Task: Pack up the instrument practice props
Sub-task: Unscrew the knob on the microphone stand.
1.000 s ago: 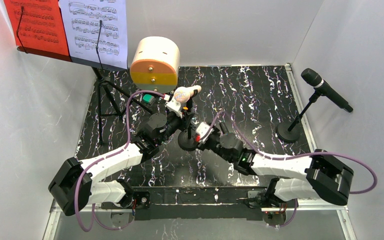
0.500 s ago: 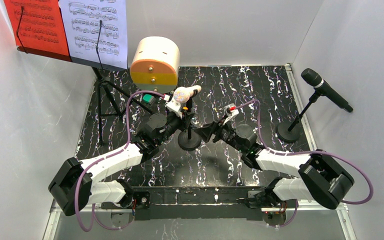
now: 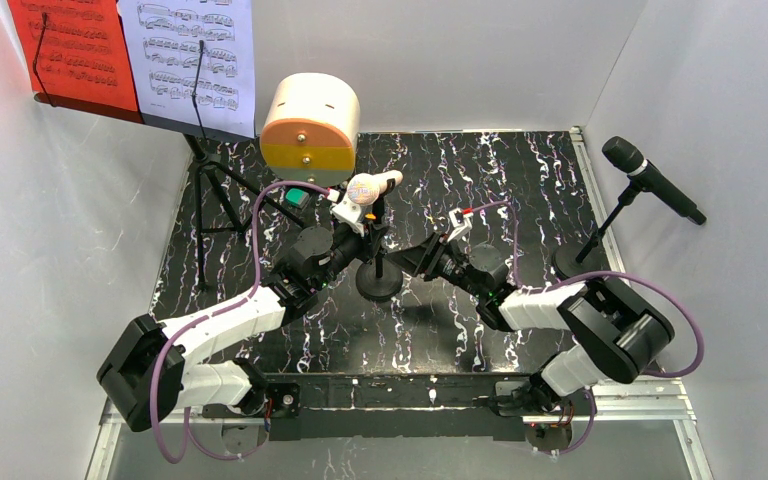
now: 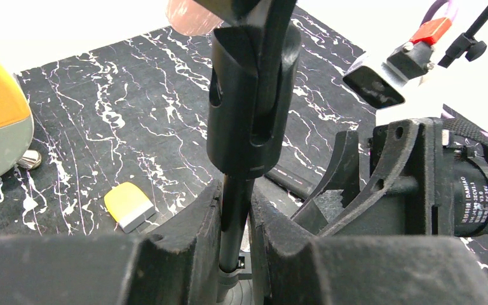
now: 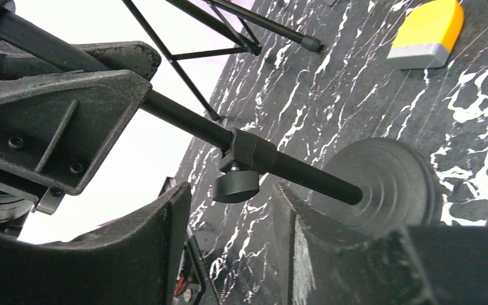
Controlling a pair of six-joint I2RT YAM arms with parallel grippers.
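On the bench [image 3: 520, 190], the music rack [image 3: 180, 121] stands at the far left, sheet-music pages [image 3: 140, 55] on it. A case [image 3: 310, 125] sits behind the centre mic holder [image 3: 378, 280], which carries a microphone [image 3: 370, 188]. A second mic holder [image 3: 580, 262] stands at the right edge, carrying another microphone [image 3: 652, 180].

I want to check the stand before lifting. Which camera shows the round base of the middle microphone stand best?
The right wrist view: the round base is large and near, its ringed top plain. The top external view shows it small, from above. The left wrist view shows only a sliver.
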